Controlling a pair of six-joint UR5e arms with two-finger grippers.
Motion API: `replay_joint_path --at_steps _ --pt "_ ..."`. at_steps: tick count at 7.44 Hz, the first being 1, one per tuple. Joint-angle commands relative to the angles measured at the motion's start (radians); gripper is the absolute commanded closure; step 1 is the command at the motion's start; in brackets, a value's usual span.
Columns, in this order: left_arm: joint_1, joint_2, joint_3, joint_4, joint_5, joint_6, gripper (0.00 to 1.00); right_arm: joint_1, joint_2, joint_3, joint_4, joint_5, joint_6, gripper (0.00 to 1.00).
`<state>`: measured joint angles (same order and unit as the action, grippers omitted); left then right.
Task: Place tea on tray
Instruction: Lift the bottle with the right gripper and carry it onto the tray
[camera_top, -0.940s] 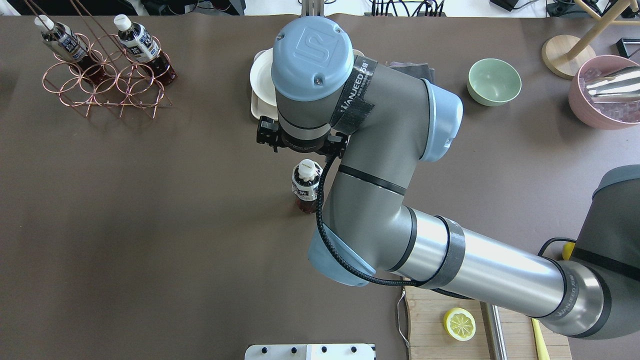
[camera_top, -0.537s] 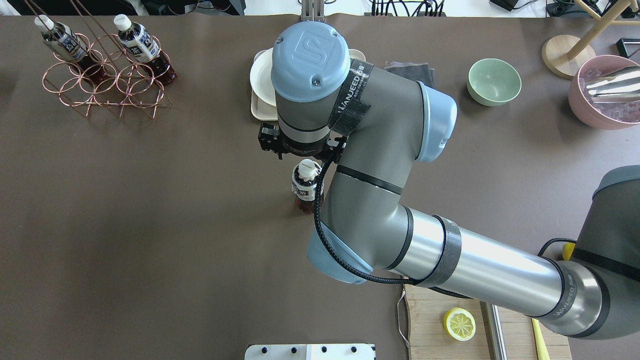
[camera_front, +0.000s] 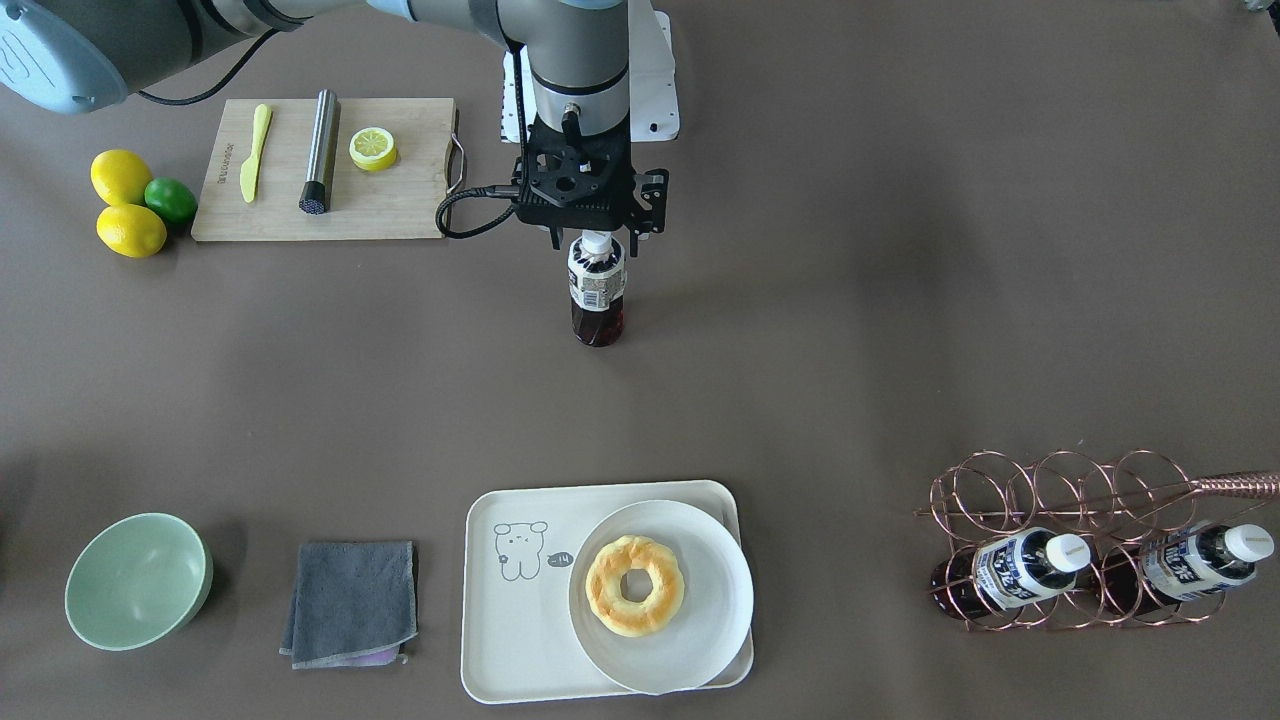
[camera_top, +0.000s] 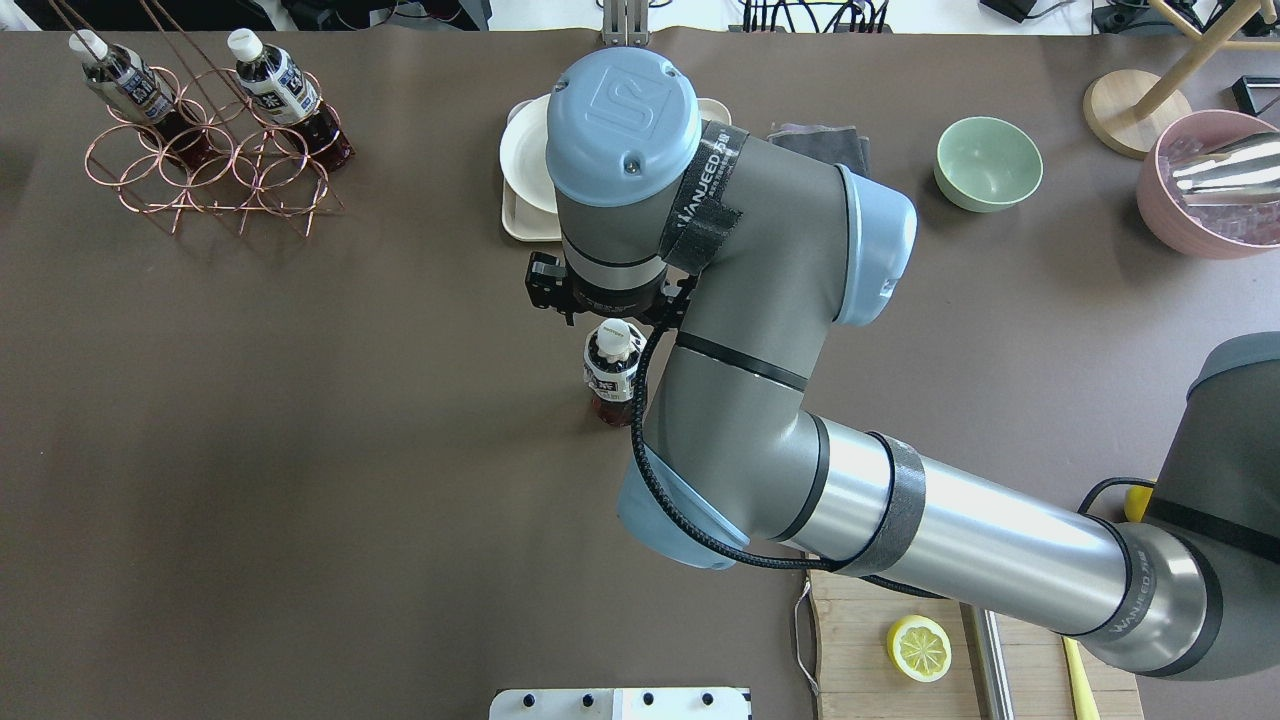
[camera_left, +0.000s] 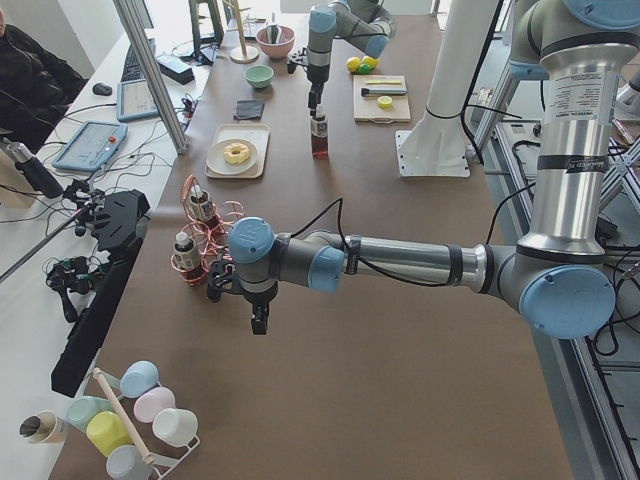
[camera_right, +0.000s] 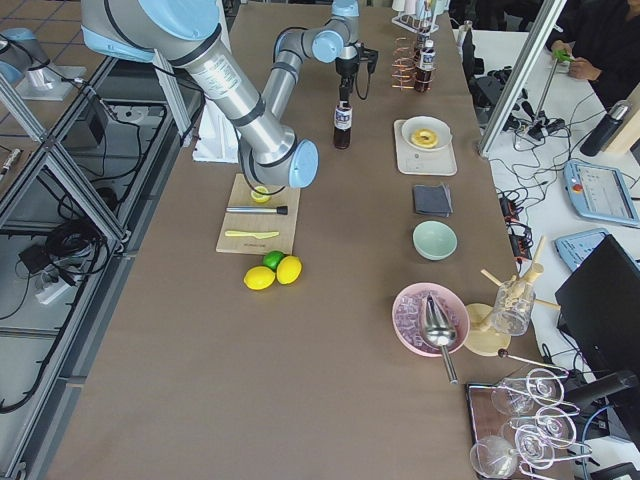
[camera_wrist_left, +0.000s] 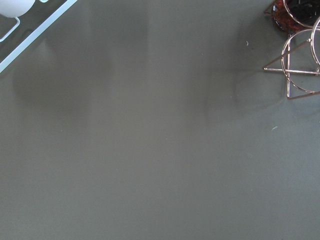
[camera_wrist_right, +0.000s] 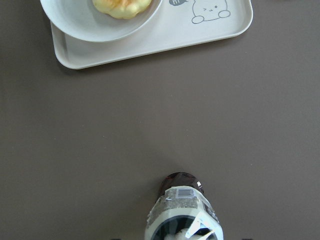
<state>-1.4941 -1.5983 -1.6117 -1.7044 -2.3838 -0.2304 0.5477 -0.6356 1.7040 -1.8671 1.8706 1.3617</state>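
The tea bottle (camera_front: 597, 290) stands upright on the brown table mid-field, white cap up; it also shows in the overhead view (camera_top: 612, 375) and at the bottom of the right wrist view (camera_wrist_right: 184, 215). My right gripper (camera_front: 597, 238) hangs straight above its cap, fingers apart, open and holding nothing. The cream tray (camera_front: 515, 640) with the bear drawing lies across the table, apart from the bottle, and carries a round plate (camera_front: 700, 640) with a doughnut. My left gripper (camera_left: 258, 320) hovers beside the copper rack; I cannot tell whether it is open or shut.
Two more identical bottles (camera_front: 1030, 575) stand in the copper wire rack (camera_front: 1050, 480). A green bowl (camera_front: 138, 580) and a grey cloth (camera_front: 350, 600) sit beside the tray. A wooden cutting board (camera_front: 410, 200) with a lemon half, plus lemons and a lime (camera_front: 125, 205), lie near the robot.
My right gripper still hangs over the bottle's cap and has begun to close. The bottle has not moved.
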Motion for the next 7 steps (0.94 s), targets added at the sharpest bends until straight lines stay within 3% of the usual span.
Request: replay_joint_path --at_steps 1,2,3,5,7 --pt "0.0 0.001 0.001 -0.004 0.0 0.0 0.03 0.0 0.001 -0.003 -0.001 -0.001 -0.001 0.74" --pt "0.0 0.0 0.001 0.002 0.0 0.0 0.03 0.0 0.001 -0.001 -0.001 0.001 -0.003 0.9" --pt "0.0 0.0 0.001 0.002 0.0 0.0 0.03 0.0 0.002 -0.001 -0.001 0.001 -0.003 1.0" --pt "0.0 0.0 0.0 0.0 0.0 0.0 0.03 0.032 0.005 0.035 -0.023 0.004 -0.03 1.0" --pt "0.002 -0.002 -0.002 0.002 -0.002 -0.001 0.03 0.113 0.031 0.042 -0.087 0.065 -0.105 1.0"
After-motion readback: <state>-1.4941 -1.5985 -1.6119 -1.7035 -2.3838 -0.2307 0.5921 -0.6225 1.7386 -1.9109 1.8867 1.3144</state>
